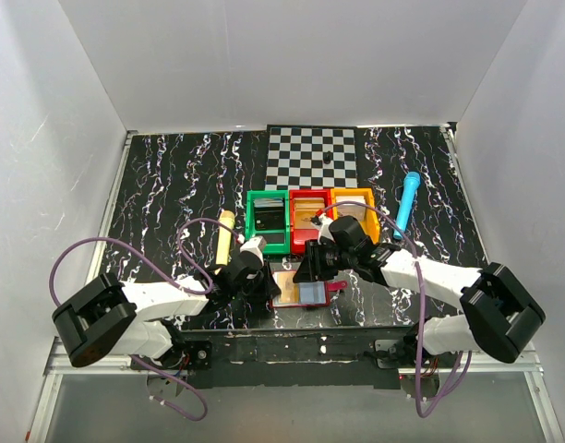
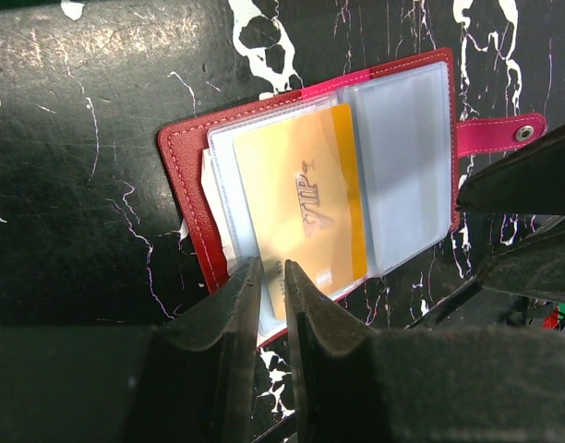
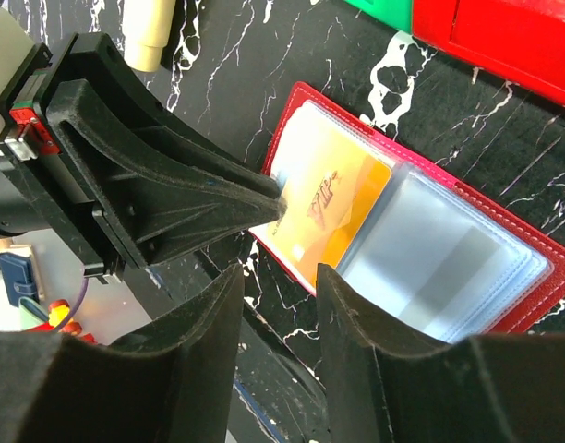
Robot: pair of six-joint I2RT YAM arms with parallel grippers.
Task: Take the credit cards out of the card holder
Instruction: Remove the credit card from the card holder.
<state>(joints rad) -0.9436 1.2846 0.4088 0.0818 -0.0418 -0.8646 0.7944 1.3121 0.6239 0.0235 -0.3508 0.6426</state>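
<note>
Three open plastic bins stand touching in a row on the black white-veined table [image 1: 172, 185], just in front of a black-and-white chequered board [image 1: 301, 161].
- The green bin [image 1: 252, 221], on the left, holds a dark item.
- The red bin [image 1: 295, 221], in the middle, holds a pale flat item.
- The orange bin [image 1: 373, 208], on the right, holds a beige flat item.

None of these three items can be identified.

The dark red bifold card holder [image 2: 407, 157] lies open and flat on the table at its near edge, in front of the red bin and between the two grippers. Its inside shows clear plastic sleeves within a stitched red border. A red tab with a metal snap stud [image 2: 523, 134] projects from one side. One sleeve contains an orange-yellow card marked "VIP" [image 2: 306, 208]. A white edge shows behind that sleeve.

The left gripper [image 2: 273, 272] has its jaws almost together, with the edge of the card's sleeve in the narrow gap. Whether they clamp it cannot be told. The right gripper [image 3: 281, 277] is over the holder's far part, with its jaws apart and nothing between them.
</note>
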